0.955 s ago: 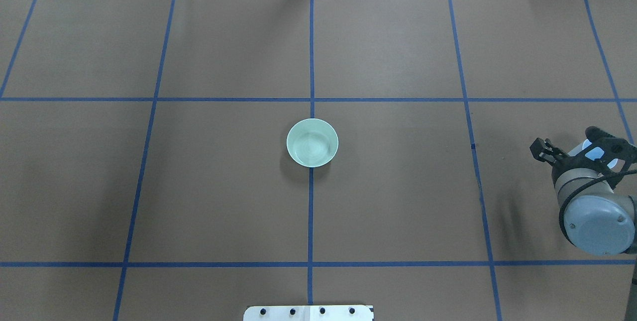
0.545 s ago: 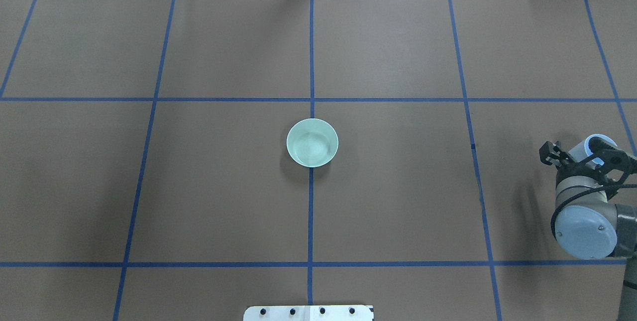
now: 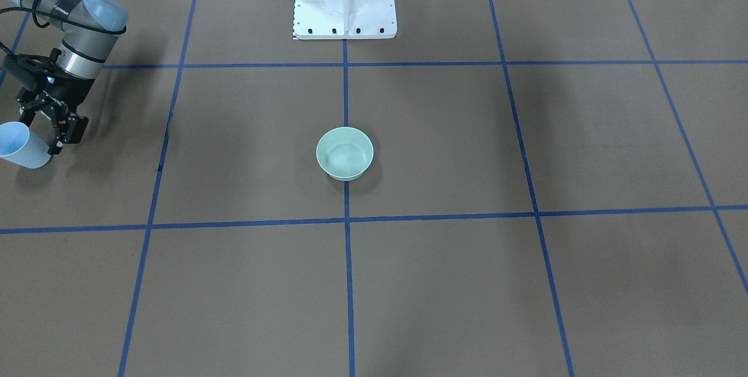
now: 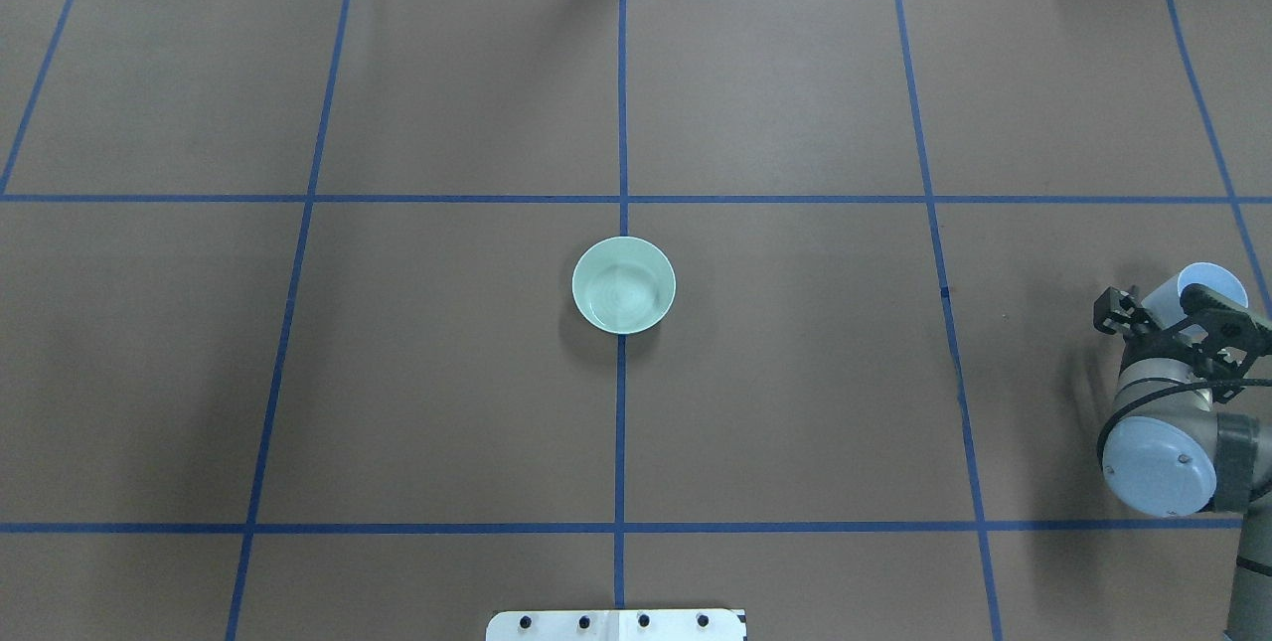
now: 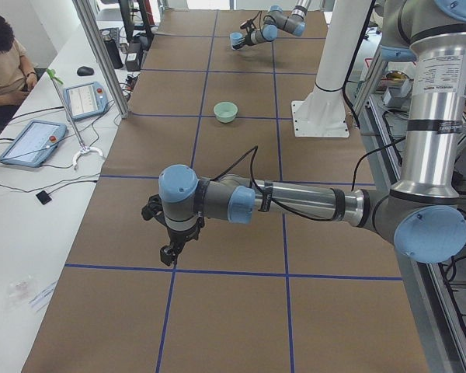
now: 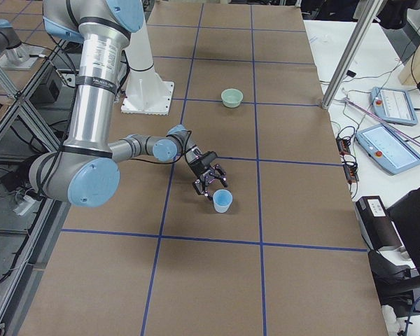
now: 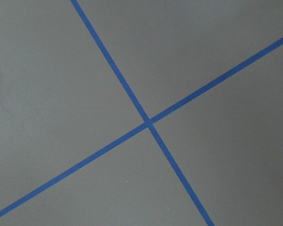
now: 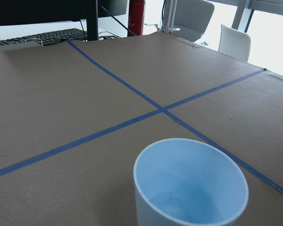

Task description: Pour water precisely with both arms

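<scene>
A pale green bowl (image 4: 623,284) stands at the table's middle, also in the front view (image 3: 345,153); faint glints inside it suggest water. A light-blue cup (image 4: 1207,283) stands upright at the right side of the table, and the right wrist view (image 8: 191,186) shows a little clear water in its bottom. My right gripper (image 4: 1168,308) is open, and the cup (image 3: 20,144) stands free just ahead of its fingertips (image 3: 65,131). My left gripper (image 5: 171,247) shows only in the left side view, high over bare table; I cannot tell its state.
Brown table cover with a blue tape grid (image 4: 622,199). The white pedestal base (image 3: 345,0) stands at the robot's edge. An operator (image 5: 4,62) sits at a side table with tablets (image 5: 31,142). The left wrist view shows only a tape crossing (image 7: 148,123).
My right arm has moved down toward the table. The cup, earlier mostly covered by the gripper, now shows more ahead of the fingers. The bowl has not moved.
</scene>
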Robot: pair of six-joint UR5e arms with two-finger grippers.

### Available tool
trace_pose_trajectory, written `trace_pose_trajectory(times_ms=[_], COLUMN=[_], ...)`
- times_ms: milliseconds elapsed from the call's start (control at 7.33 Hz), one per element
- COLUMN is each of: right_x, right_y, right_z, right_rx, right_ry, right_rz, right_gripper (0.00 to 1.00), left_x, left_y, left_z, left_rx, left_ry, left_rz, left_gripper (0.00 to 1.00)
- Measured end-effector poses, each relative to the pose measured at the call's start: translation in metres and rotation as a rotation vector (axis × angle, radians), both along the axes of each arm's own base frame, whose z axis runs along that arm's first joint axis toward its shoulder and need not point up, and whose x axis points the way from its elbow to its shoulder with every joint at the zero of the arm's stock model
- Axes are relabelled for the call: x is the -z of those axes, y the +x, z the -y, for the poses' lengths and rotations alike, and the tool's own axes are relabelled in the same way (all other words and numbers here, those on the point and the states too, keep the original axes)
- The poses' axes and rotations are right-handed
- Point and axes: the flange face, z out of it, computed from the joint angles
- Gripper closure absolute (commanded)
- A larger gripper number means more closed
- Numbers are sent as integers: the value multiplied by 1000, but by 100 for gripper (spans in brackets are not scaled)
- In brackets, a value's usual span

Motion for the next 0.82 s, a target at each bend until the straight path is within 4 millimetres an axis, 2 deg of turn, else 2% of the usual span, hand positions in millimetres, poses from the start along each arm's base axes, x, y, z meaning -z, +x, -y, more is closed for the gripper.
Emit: trace_pose_trajectory(times_ms=[545,818], right_x=[-21,-24], right_y=[5,7], right_z=[1,4], right_rx=[-11,-17], right_ry=[12,20], right_rz=[-51,-61], right_gripper=[3,11], left_x=[-2,-6], left_y=[0,0], left_z=[-1,-5], left_rx=[-1,-1], left_ry=[-4,-10], left_rz=[0,0], left_gripper=[0,0])
